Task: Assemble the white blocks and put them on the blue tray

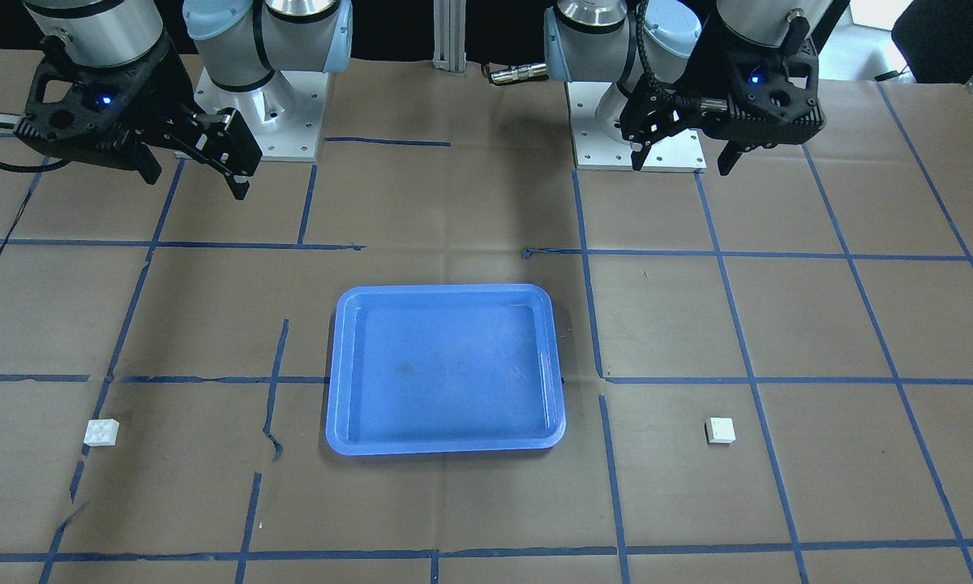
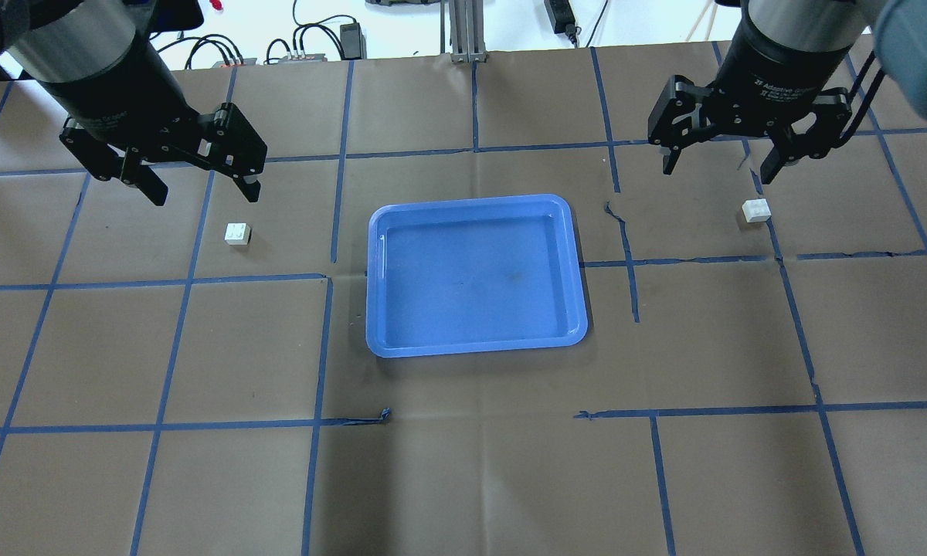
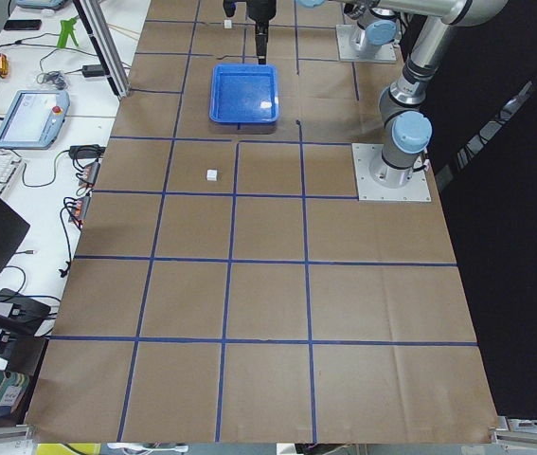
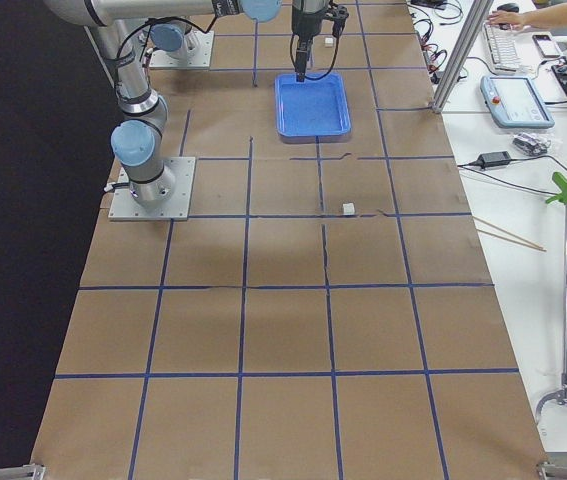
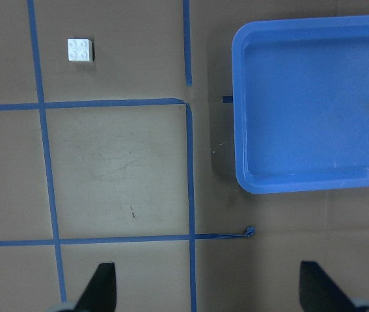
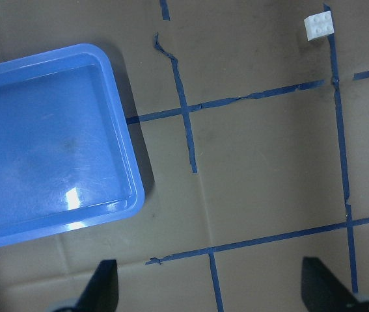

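- Your left gripper (image 2: 201,189) hangs above the table (image 2: 471,479) with its jaws spread wide. Nothing sits between them and they touch nothing.
- In the left wrist view its two fingertips (image 5: 103,289) show at the bottom edge, far apart. Only brown paper and blue tape lines (image 5: 187,169) lie in the gap.
- Your right gripper (image 2: 718,166) is in the same state: jaws spread wide, empty, raised off the table surface.
- The right wrist view agrees, with the dark fingertips (image 6: 103,286) at the lower corners and nothing gripped between them.
- The left white block (image 2: 237,233) lies on the table with its studs up. It is far below the left gripper, and well to the left of the tray.
- The right white block (image 2: 756,210) also lies studs up, turned a little askew to the tape grid and just beside a tape line. It is far below the right gripper, apart from it, and well to the right of the tray.
- The blue tray (image 2: 475,274) lies flat in the middle of the table, between the two blocks. Both blocks are outside it and well apart from each other, not joined.
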`<state>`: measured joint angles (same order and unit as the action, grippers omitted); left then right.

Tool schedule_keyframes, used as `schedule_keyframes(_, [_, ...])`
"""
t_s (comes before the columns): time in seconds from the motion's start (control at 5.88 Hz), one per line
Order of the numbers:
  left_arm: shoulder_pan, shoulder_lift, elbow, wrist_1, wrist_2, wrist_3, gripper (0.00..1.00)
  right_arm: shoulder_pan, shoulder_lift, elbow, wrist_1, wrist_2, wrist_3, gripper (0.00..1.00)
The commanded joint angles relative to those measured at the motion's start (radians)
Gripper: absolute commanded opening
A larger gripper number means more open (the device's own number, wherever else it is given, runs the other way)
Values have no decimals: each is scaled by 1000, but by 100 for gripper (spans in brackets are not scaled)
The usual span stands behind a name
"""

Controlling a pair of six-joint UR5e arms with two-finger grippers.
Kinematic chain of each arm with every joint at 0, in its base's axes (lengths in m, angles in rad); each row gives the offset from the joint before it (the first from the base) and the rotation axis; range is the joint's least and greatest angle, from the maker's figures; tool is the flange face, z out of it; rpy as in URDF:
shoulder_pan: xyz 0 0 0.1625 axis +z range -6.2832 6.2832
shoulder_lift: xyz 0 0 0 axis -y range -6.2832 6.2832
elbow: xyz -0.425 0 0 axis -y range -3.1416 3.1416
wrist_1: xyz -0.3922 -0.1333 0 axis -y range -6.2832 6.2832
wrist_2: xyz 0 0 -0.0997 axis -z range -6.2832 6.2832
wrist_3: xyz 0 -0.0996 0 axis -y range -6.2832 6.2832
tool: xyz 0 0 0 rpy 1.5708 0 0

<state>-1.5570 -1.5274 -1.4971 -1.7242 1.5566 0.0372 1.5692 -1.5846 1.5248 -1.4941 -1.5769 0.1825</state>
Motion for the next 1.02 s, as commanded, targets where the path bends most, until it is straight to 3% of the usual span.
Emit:
schedule_keyframes(0.0, [2,-3,1,0,2,9,100,0,0,0,0,0,0,100])
schedule_keyframes(0.51, [24,-72,37,87,14,30,100,0,-2,0,5,0,2,100])
schedule_keyframes(0.85, [43,-210,25,119,10,32,100,0,-12,-9,3,8,6,100])
